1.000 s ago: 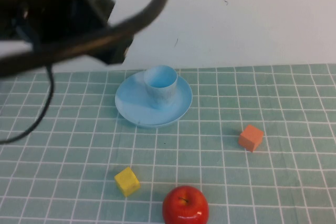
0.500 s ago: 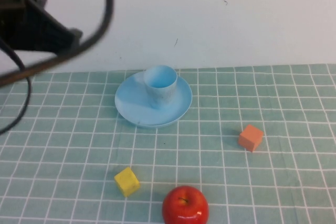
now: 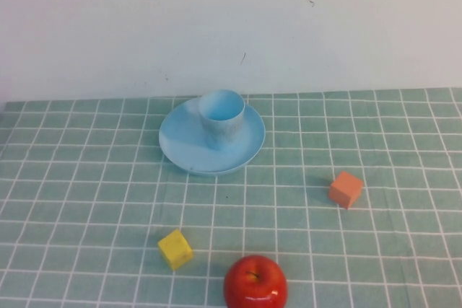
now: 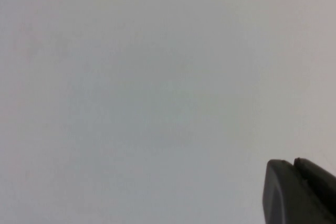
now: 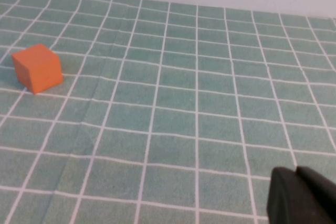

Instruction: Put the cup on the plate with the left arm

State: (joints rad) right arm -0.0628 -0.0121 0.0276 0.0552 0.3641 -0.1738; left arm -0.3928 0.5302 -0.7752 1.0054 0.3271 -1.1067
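The light blue cup [image 3: 221,117] stands upright on the light blue plate [image 3: 177,153] at the back middle of the checked cloth. Neither arm shows in the high view. In the left wrist view, my left gripper [image 4: 292,163] shows only as two dark fingertips pressed together, empty, facing a blank white wall. In the right wrist view, my right gripper [image 5: 295,170] is shut and empty, low over the green cloth, apart from the cup and plate.
An orange cube [image 3: 346,189] lies right of the plate and also shows in the right wrist view [image 5: 37,68]. A yellow cube [image 3: 175,249] and a red apple [image 3: 255,283] lie near the front edge. A white wall backs the table.
The dark left arm and its cable have drawn off to the left and out of the high view. The cup has stayed on the plate.
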